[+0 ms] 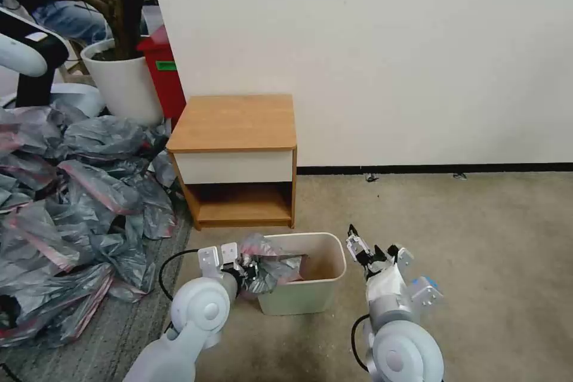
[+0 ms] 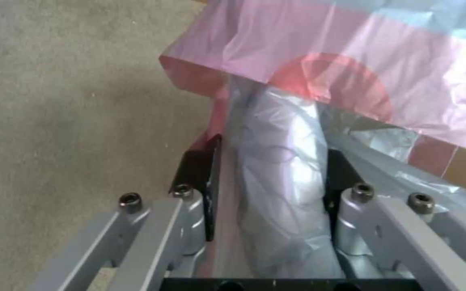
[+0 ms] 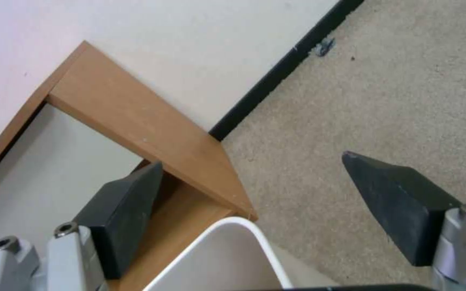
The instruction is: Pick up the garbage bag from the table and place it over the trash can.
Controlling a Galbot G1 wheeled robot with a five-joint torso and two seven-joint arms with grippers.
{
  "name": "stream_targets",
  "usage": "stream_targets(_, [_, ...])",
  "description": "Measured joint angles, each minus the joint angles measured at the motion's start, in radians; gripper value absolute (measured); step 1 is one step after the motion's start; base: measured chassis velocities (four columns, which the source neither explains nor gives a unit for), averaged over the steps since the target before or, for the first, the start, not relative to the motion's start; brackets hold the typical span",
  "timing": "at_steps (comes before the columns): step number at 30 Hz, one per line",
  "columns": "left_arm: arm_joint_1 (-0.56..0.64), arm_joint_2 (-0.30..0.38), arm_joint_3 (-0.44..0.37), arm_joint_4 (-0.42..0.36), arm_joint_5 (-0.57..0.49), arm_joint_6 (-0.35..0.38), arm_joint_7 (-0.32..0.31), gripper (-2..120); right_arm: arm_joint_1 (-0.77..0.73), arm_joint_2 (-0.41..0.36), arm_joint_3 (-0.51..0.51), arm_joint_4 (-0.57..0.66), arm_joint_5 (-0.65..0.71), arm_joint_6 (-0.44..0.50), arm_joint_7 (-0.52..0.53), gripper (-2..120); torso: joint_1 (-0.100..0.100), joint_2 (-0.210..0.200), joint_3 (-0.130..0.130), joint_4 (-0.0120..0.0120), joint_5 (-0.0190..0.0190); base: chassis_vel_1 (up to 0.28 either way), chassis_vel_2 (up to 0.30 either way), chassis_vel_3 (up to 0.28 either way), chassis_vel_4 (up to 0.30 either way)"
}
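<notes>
The garbage bag (image 1: 271,265) looks thin, limp and slippery, best pinched along its pink-banded mouth. The left gripper (image 1: 246,273) clamps a bunched fold of it at the trash can's (image 1: 322,295) left rim. The right gripper (image 1: 360,249) hangs open just right of the can, empty.

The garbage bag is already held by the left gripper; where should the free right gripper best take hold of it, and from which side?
Probably the pink-red band at the garbage bag mouth, where it drapes into the trash can. The left gripper pinches a bunched fold at the can's left rim, so the open right gripper, beside the right rim, could come from the right, over that rim, to spread the mouth.
</notes>
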Motion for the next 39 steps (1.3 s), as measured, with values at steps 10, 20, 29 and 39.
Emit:
stream_targets(10, [-0.023,0.006,0.021,0.018,-0.053,-0.001,-0.048,11,0.001,0.001,0.001,-0.001,-0.001,0.001,0.000,88,0.000,0.000,0.000,0.0000,0.0000,0.000,0.000,0.000,0.000])
stream_targets(20, [-0.037,0.013,0.011,0.025,-0.093,-0.001,-0.053,3,-0.002,-0.005,0.005,0.011,-0.030,0.009,-0.019,88,0.000,0.000,0.000,0.0000,0.0001,0.000,0.000,0.000,0.000])
stream_targets(29, [-0.022,0.062,-0.044,0.011,-0.082,-0.001,0.074,3,-0.025,-0.058,-0.009,0.047,-0.149,0.033,-0.129,93,0.000,0.000,0.000,0.0000,-0.0001,0.000,0.000,0.000,0.000])
stream_targets(39, [0.017,0.122,-0.090,-0.027,0.029,-0.001,0.267,3,-0.032,-0.323,-0.137,0.068,-0.353,0.097,-0.482,103,0.000,0.000,0.000,0.0000,0.0001,0.000,0.000,0.000,0.000])
